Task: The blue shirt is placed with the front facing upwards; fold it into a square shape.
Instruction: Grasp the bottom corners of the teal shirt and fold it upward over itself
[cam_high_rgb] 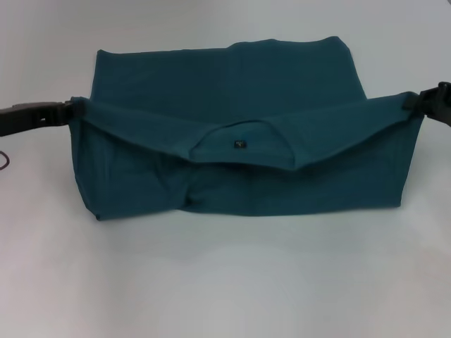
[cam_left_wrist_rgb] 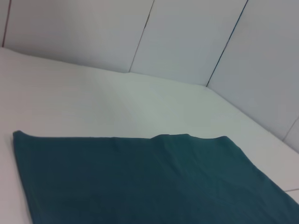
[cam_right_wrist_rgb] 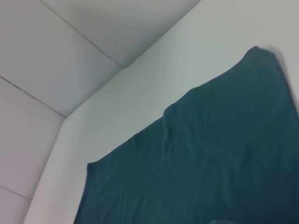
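Note:
The blue shirt (cam_high_rgb: 232, 134) lies partly folded on the white table (cam_high_rgb: 225, 282). Its lettering is hidden. The near half is lifted and stretched taut between both grippers, with the neckline and a small tag (cam_high_rgb: 240, 144) sagging in the middle. My left gripper (cam_high_rgb: 69, 111) is shut on the shirt's left corner. My right gripper (cam_high_rgb: 416, 102) is shut on the right corner. The flat far part of the shirt also shows in the left wrist view (cam_left_wrist_rgb: 140, 182) and in the right wrist view (cam_right_wrist_rgb: 201, 168).
White wall panels (cam_left_wrist_rgb: 187, 37) stand behind the table's far edge and meet at a corner (cam_right_wrist_rgb: 122, 68). A thin dark cable (cam_high_rgb: 4, 159) hangs by the left arm.

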